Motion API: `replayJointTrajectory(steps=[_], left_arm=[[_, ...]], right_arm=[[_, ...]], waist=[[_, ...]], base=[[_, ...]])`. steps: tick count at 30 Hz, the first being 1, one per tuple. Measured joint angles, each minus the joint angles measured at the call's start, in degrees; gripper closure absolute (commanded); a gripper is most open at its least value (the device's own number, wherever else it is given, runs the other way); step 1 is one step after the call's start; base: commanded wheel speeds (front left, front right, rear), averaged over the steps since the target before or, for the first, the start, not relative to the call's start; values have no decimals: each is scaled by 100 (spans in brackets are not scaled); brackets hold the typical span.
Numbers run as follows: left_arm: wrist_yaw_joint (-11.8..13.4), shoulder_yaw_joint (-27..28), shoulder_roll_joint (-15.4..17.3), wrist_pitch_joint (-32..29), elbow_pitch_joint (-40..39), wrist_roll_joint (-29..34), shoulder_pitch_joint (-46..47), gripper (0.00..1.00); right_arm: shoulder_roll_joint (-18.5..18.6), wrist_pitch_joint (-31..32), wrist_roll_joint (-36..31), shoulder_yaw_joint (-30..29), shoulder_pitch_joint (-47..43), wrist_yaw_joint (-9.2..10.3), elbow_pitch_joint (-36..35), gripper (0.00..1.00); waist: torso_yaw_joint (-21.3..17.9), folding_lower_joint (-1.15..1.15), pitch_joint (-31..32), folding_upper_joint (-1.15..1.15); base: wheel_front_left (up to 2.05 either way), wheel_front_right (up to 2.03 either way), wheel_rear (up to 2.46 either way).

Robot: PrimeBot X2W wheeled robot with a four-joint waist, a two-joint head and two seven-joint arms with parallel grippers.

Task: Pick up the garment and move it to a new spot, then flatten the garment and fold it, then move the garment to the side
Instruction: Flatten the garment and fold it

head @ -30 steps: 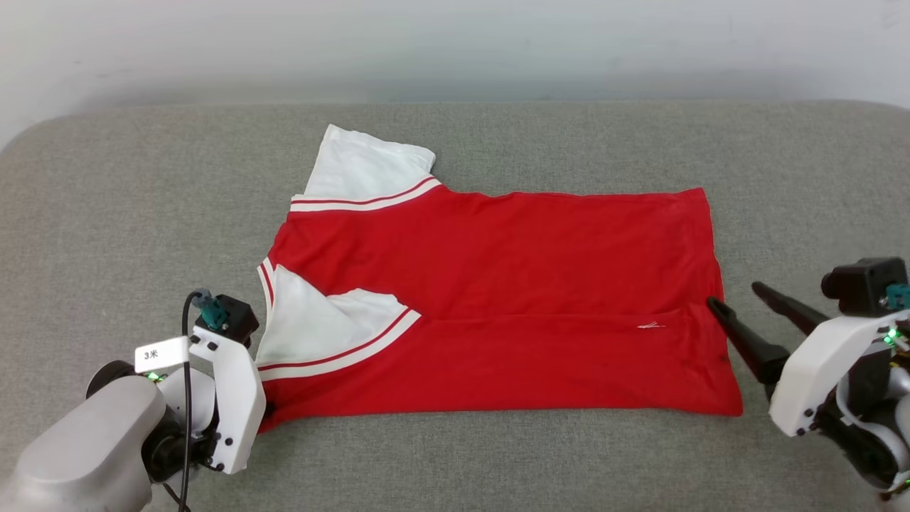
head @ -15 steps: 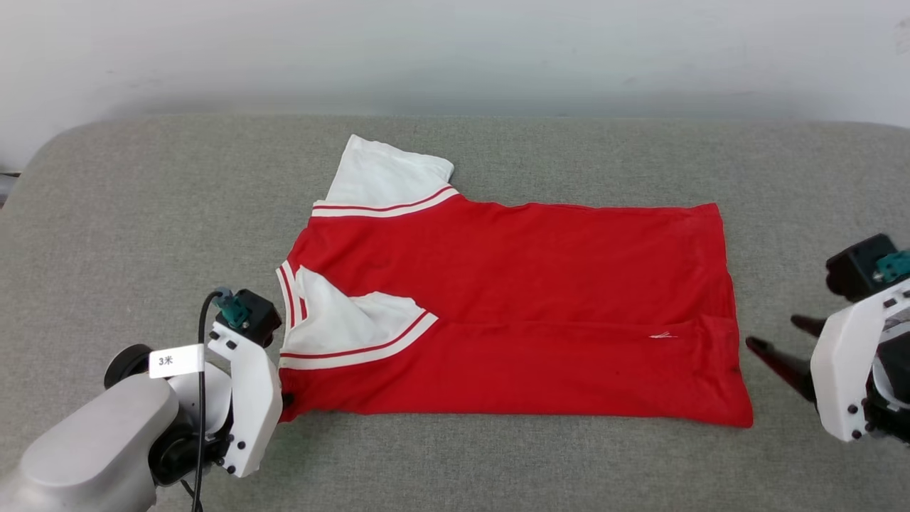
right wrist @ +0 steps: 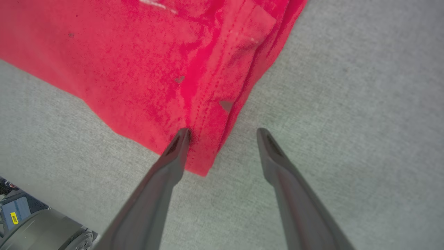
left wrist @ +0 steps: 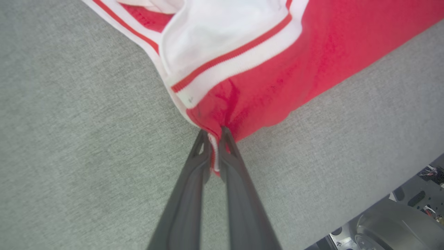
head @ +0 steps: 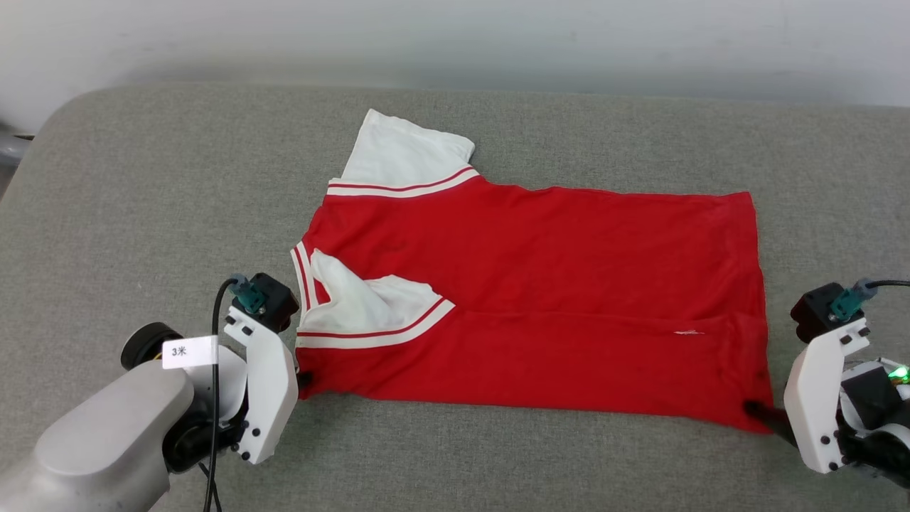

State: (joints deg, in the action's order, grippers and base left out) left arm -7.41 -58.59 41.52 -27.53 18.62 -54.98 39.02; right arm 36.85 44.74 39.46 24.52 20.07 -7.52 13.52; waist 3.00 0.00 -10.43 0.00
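The garment, a red jersey with white sleeve panels and striped trim, lies folded lengthwise and flat on the grey table. My left gripper sits at its near left corner. In the left wrist view this left gripper is shut on the red corner of the garment. My right gripper is down at the near right corner. In the right wrist view the right gripper stands open, one finger resting on the garment by the hem and the other over bare table.
A pale wall rises behind the table's far edge. The table's rounded far left corner shows. Parts of my base show beyond the table's near edge in both wrist views. Grey cloth surface surrounds the garment on all sides.
The head camera has shifted, so the whole picture has slid right. My right gripper has dropped from beside the right hem to the near right corner. The left gripper keeps its hold.
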Motion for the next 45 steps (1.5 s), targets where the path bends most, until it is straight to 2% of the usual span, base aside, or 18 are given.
replayJointTrajectory(steps=[11,12,13,14,22,31,40,45], left_arm=[[1,-27,-15,158,67,26,15,100],[1,-27,-19,170,83,18,14,100],[1,-26,-19,197,108,-7,14,100],[1,-27,-20,208,127,-24,10,100],[1,-53,30,326,215,-124,-136,100],[90,-64,282,479,-70,-275,-593,100],[438,-54,820,633,-813,-436,-1236,100],[617,-56,917,698,-1093,-578,-1536,100]], right_arm=[[-157,-497,91,520,83,14,744,0],[-154,-560,110,572,103,15,776,17],[-151,-635,142,617,120,19,797,70],[-151,-743,163,644,127,20,821,100],[-223,-1486,450,761,197,1,945,100],[55,-1902,692,723,-152,1,441,100],[379,-1859,802,316,-838,0,-231,100],[483,-1627,858,9,-1287,-1,-438,100]], waist=[[56,0,-173,0],[49,0,-175,0],[39,-1,-170,0],[28,-1,-159,0],[-45,0,132,0],[-154,0,652,0],[-239,0,927,0],[-226,-1,959,0]], base=[[0,0,0],[0,0,0],[0,0,0],[0,0,0],[0,0,0],[0,0,0],[0,0,0],[0,0,0]])
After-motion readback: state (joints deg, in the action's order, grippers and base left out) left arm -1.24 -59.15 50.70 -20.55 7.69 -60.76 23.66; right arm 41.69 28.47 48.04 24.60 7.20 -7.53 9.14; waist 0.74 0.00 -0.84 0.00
